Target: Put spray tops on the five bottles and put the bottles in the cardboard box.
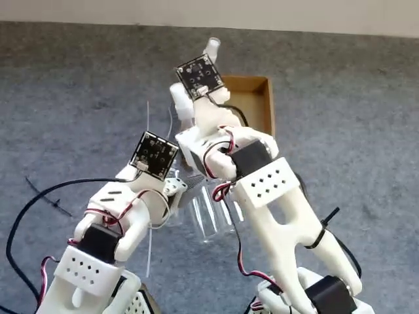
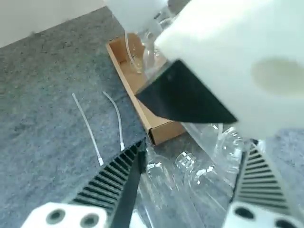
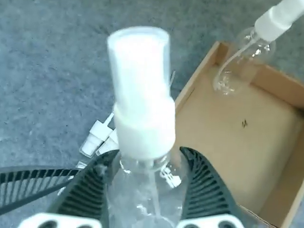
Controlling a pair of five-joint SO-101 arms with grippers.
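My right gripper (image 3: 147, 190) is shut on a clear bottle (image 3: 142, 199) that carries a white spray top (image 3: 141, 104); it holds the bottle upright beside the cardboard box (image 3: 247, 142). In the box's far corner stands another capped bottle (image 3: 244, 61), whose top also shows in the high view (image 1: 213, 47). My left gripper (image 2: 190, 183) is open just above several bare clear bottles (image 2: 190, 171) lying on the carpet near the box's corner (image 2: 159, 130). From above, those bottles (image 1: 209, 212) lie between the two arms.
Loose spray tops (image 3: 97, 135) with long dip tubes (image 2: 88, 128) lie on the grey carpet left of the box. A black cable tie (image 1: 49, 196) lies at the left. The right arm's white body (image 2: 228, 61) hangs close over the left gripper.
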